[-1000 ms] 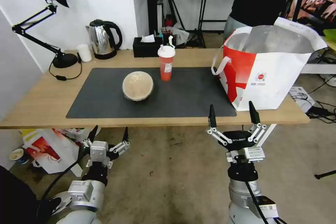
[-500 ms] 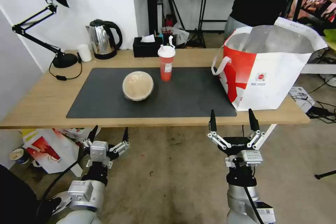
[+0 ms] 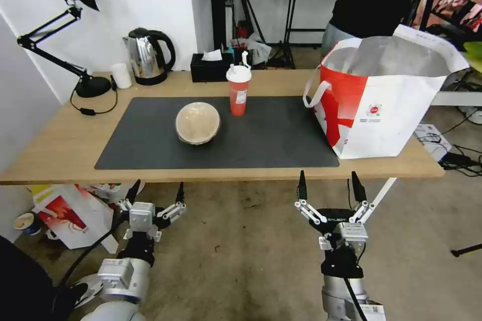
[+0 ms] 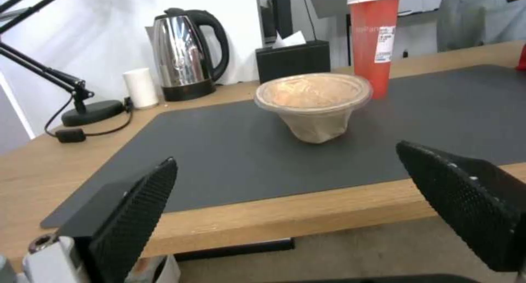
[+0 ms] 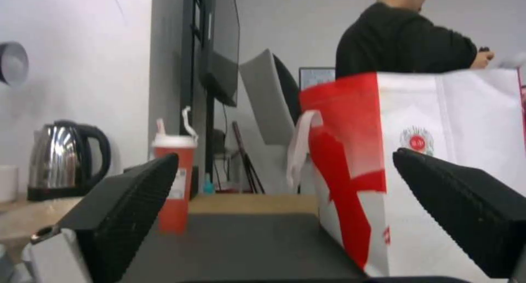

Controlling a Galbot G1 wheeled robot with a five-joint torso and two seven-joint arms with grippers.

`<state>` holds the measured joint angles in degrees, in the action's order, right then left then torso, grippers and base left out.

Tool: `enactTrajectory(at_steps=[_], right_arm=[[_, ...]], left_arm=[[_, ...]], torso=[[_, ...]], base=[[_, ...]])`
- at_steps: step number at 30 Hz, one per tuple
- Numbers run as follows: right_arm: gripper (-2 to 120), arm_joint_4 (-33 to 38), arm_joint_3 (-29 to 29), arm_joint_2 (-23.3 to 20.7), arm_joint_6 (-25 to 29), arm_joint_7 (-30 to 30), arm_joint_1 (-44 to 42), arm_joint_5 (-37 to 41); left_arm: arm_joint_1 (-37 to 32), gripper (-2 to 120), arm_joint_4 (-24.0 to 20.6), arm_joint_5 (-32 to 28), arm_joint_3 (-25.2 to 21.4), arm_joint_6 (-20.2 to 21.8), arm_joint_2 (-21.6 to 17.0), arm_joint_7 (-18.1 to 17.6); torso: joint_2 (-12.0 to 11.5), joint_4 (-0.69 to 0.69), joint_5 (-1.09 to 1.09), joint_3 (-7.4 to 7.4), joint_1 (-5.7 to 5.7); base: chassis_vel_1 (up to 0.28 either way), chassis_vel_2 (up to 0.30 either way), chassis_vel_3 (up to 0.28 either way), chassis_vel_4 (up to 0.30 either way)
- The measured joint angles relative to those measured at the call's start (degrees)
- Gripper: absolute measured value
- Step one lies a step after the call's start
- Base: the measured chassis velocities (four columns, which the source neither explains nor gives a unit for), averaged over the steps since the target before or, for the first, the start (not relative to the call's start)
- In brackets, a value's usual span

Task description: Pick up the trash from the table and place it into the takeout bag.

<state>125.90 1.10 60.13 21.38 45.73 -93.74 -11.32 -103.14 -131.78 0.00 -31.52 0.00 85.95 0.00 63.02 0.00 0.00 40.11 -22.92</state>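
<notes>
Two claws: the left gripper [image 3: 154, 194] and right gripper [image 3: 327, 187] are held wide open and empty, in front of the table [image 3: 55, 145] front edge.
Trash: the tan lidded bowl [image 3: 198, 122] and red cup [image 3: 238, 89] are set on the grey mat [image 3: 281, 145], apart.
Approach: a lift above the edge is judged unnecessary.
Room: open mat is seen before the takeout bag [image 3: 396, 110].

On the light-wood bench [image 3: 60, 145] before us, a tan lidded bowl [image 3: 197, 122] sits mid-mat, a red cup [image 3: 238, 91] with white lid and straw upright just behind, the white-and-red takeout bag [image 3: 386, 95] standing open at right.
</notes>
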Motion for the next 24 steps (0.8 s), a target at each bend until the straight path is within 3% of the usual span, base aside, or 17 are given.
enactTrajectory(at_steps=[24], right_arm=[[100,-2.40,-2.47,-0.94,-3.84,0.73,-0.91,0.89]], left_arm=[[0.00,100,0.00,0.00,0.00,0.00,0.00,0.00]], torso=[[0.00,0.00,0.00,0.00,0.00]], base=[[0.000,0.000,0.000,0.000]])
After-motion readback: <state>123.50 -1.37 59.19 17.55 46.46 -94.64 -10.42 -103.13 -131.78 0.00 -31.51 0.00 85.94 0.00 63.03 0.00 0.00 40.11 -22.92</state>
